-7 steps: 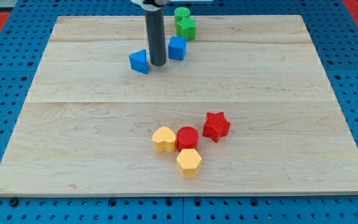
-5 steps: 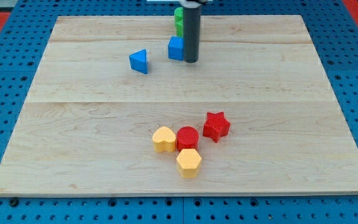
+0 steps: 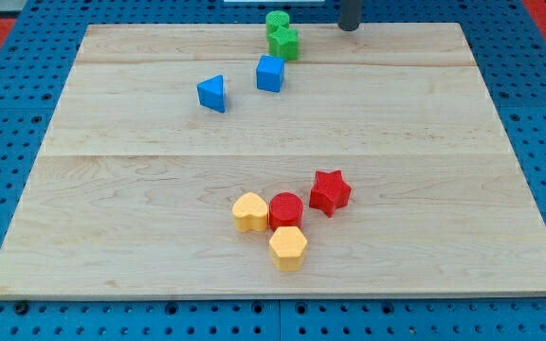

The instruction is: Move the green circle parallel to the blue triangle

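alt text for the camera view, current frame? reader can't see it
My tip sits at the view's top edge of the wooden board, right of the green circle block and the other green block. A blue triangle block and blue cube lie below them.

dark rod: cut off by the view's top edge, only its short lower end with my tip (image 3: pixel 349 28) showing, right of the green circle block (image 3: pixel 277 21)
second green block (image 3: pixel 285 44): touches the circle; star-shaped
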Tool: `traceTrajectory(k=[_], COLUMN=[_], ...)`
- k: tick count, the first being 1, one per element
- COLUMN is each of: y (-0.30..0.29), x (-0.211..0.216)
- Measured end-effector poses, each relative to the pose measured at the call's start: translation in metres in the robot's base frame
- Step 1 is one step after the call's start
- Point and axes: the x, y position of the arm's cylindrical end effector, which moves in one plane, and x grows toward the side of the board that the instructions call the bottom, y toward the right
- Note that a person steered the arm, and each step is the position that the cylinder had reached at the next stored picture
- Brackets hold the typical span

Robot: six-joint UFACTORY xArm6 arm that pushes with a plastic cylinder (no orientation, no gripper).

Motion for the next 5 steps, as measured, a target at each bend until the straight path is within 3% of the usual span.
traceTrajectory(k=[1,3,5], y=[-0.019,-0.131,-0.219], x=[0.001,0.001,0.08])
